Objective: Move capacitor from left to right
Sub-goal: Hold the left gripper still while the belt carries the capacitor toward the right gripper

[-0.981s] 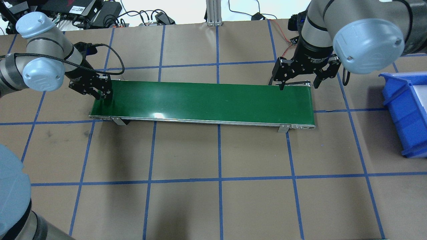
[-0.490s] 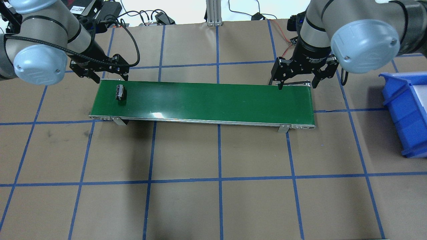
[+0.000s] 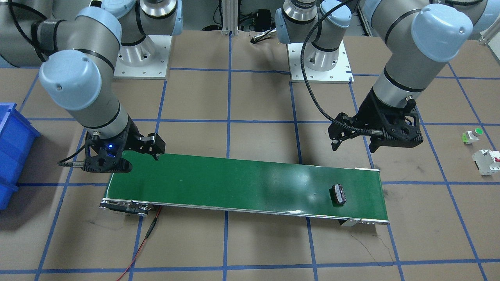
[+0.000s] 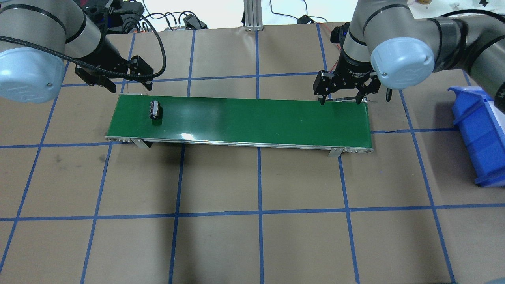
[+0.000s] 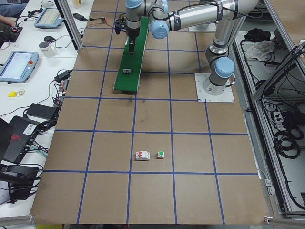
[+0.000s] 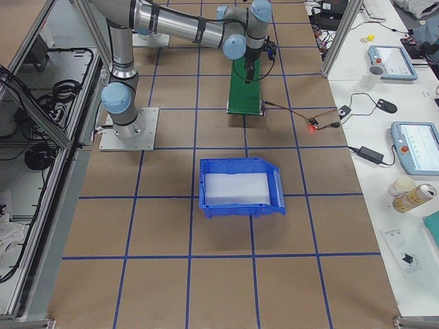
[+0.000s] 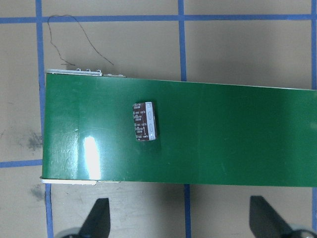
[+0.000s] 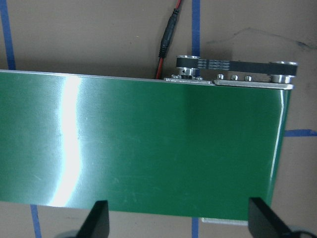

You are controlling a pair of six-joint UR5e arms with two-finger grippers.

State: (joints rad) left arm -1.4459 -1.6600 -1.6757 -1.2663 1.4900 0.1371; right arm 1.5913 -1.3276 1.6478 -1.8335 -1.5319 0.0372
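Note:
The capacitor (image 4: 155,109), a small dark reddish-black piece with a pale grey stripe, lies loose on the left end of the green conveyor belt (image 4: 256,118). It also shows in the front view (image 3: 339,194) and in the left wrist view (image 7: 144,120). My left gripper (image 4: 132,84) is open and empty, raised above the belt's far left corner, apart from the capacitor. My right gripper (image 4: 340,101) is open and empty, over the far edge of the belt's right end. The right wrist view shows only bare belt (image 8: 148,148).
A blue bin (image 4: 481,130) stands on the table right of the belt. A white breaker with a red switch (image 3: 486,162) and a small white part with a green cap (image 3: 472,135) lie on the table beyond the belt's left end. A red wire (image 3: 144,238) runs from the belt's right end.
My left gripper, down on the belt's left end a second ago, has let go of the capacitor and risen back. The capacitor has shifted a little rightwards along the belt. My right gripper moved slightly left.

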